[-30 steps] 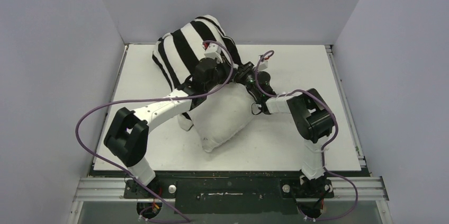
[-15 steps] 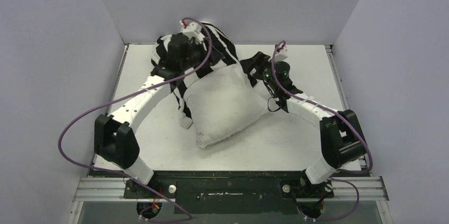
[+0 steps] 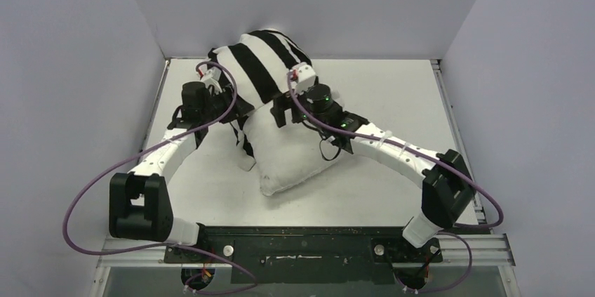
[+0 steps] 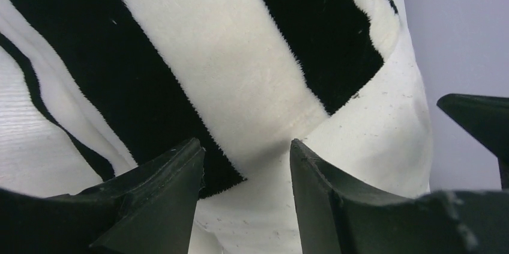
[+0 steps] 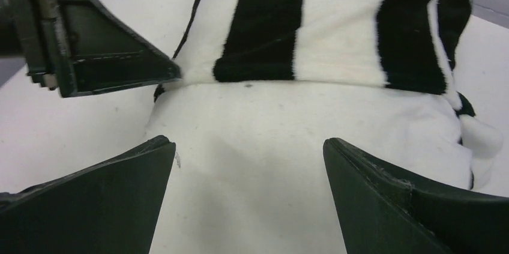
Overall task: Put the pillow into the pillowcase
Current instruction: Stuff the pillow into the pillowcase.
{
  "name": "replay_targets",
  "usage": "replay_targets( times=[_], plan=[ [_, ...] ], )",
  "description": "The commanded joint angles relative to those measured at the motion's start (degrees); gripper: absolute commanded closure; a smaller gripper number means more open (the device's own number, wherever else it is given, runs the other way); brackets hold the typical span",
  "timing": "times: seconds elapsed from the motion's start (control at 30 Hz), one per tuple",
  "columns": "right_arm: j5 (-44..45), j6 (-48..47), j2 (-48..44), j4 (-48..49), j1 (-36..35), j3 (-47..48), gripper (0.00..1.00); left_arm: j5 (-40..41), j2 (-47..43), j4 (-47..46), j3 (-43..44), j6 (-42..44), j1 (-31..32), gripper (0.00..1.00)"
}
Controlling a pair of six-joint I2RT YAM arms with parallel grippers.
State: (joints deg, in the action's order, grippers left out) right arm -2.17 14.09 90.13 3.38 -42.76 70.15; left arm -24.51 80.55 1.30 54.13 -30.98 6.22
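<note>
The plump off-white fabric pillow [image 3: 298, 153] is half sheathed by the striped black-and-white cloth pillowcase [image 3: 263, 58]; left jaws and right jaws are held open at its hem, seemingly ready to grip it.

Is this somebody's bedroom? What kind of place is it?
Not a bedroom, more likely a robot test booth. Plain grey walls box in a white table, and two robot arms stand on a metal frame at its edge, reaching to a pillow.

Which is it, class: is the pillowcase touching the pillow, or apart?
Touching. The right wrist view shows the hem of the pillowcase lying across the pillow, whose far end sits inside it.
</note>
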Motion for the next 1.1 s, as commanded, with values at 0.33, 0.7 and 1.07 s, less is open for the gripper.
replay_targets(
  times=[0.33, 0.7, 1.07],
  plan=[
    [2.6, 0.1, 20.6, 3.2, 2.3, 9.9, 0.68, -0.7, 3.9, -3.8, 3.5, -1.4, 0.3, 1.0],
    [3.7, 17.1, 18.2, 28.4, 5.2, -1.6, 1.0, 5.9, -3.0, 12.4, 14.8, 2.9, 8.5, 1.0],
    [5.8, 25.5, 23.6, 44.7, 5.6, -5.5, 1.0, 10.6, -3.2, 11.5, -3.6, 3.4, 13.0, 1.0]
  ],
)
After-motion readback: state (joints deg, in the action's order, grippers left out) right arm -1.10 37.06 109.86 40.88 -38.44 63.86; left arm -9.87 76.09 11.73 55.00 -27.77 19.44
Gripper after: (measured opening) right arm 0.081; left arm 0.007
